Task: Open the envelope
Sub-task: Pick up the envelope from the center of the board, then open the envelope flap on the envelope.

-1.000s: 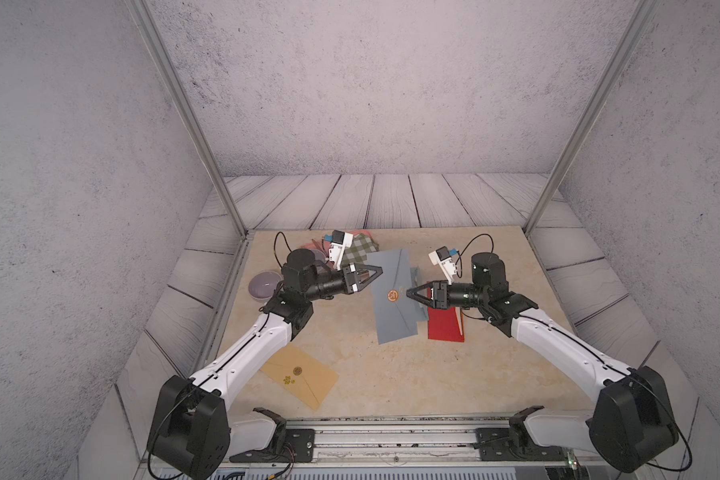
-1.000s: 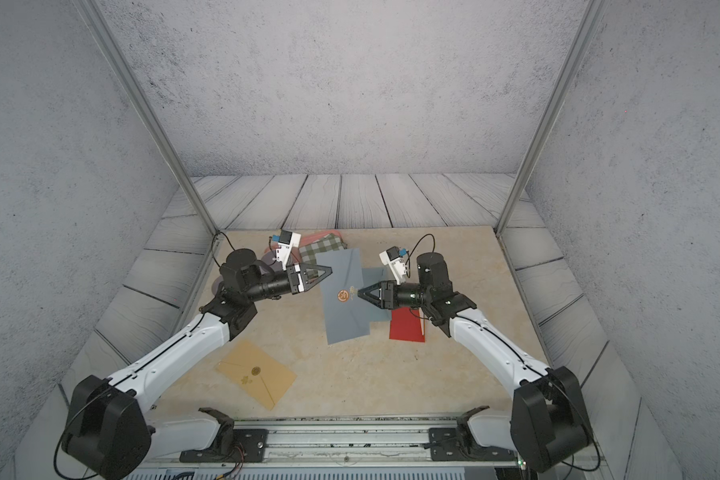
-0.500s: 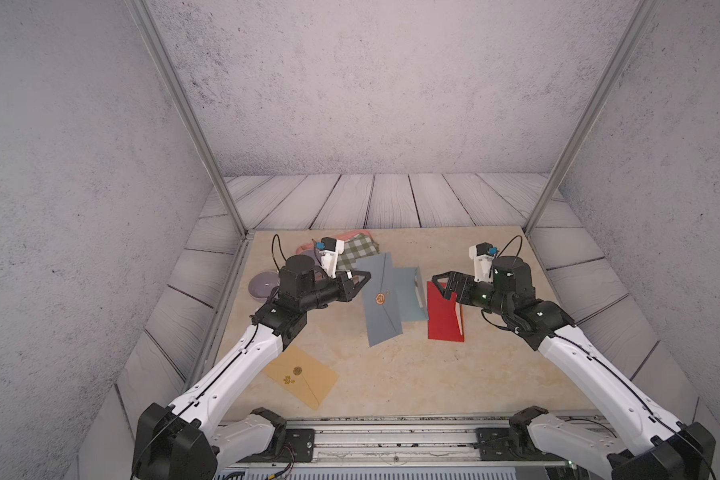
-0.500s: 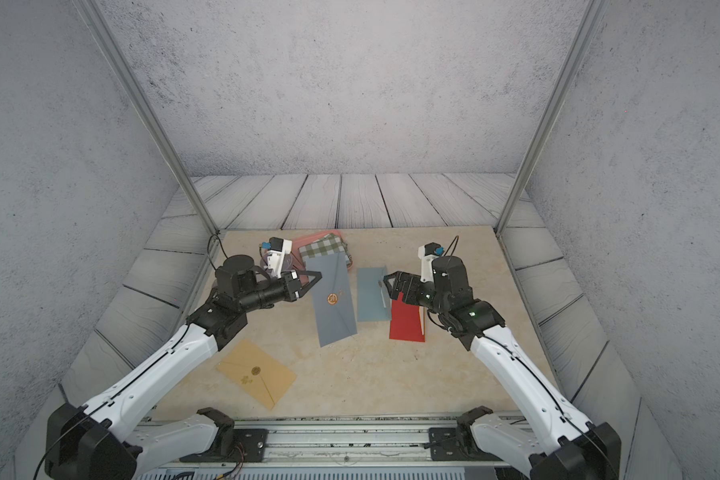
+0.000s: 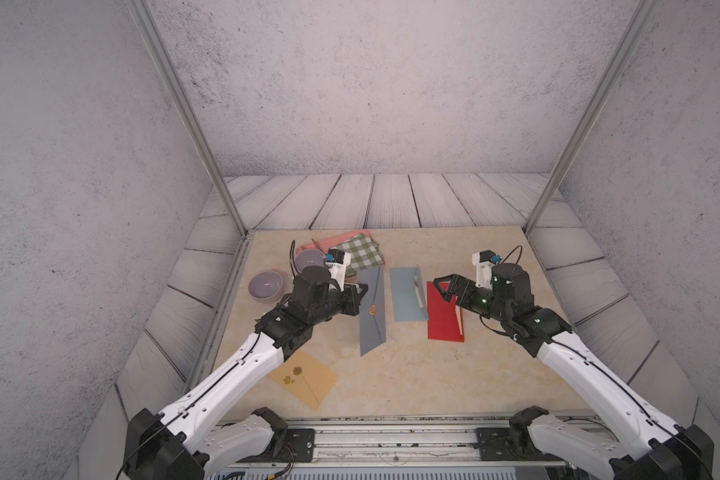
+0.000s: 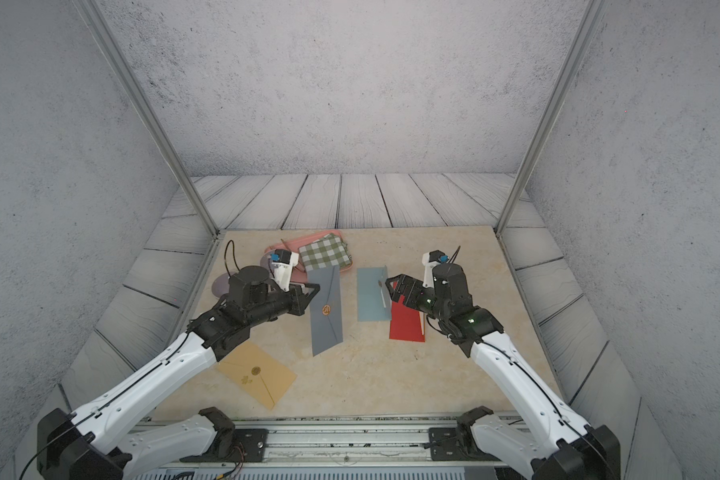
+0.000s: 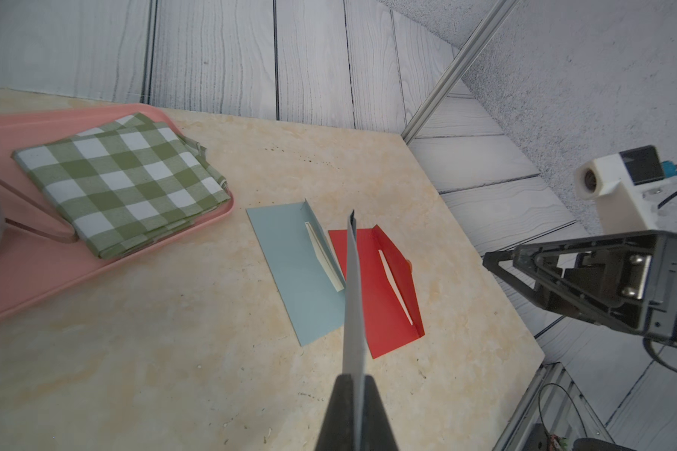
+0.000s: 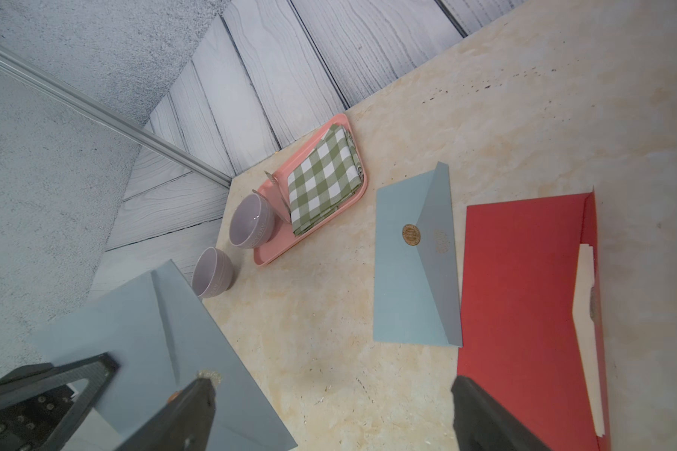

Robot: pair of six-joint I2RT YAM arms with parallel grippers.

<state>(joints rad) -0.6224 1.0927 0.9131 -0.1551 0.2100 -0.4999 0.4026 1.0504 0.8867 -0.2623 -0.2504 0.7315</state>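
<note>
My left gripper [image 5: 362, 291] is shut on one long edge of a grey-blue envelope [image 5: 373, 307] and holds it up off the table, slanting down toward the front. A round gold seal [image 5: 373, 308] sits at the envelope's middle, on the tip of its flap. In the left wrist view the envelope [image 7: 354, 296] shows edge-on between the shut fingers [image 7: 339, 410]. My right gripper [image 5: 441, 289] stands open, apart from that envelope, above a red envelope [image 5: 443, 320]. The right wrist view has the held envelope [image 8: 153, 343] beside one open finger [image 8: 180, 414].
A light blue envelope [image 5: 406, 299] with a raised flap and the red one, a white card showing in it, lie mid-table. A tan sealed envelope [image 5: 304, 378] lies front left. At back left are a pink tray [image 5: 333, 241] with a checked cloth [image 5: 360, 255] and two grey bowls [image 5: 265, 284].
My right gripper has opened wide and pulled back to the right, away from the seal. The left arm has drawn the held envelope slightly leftward.
</note>
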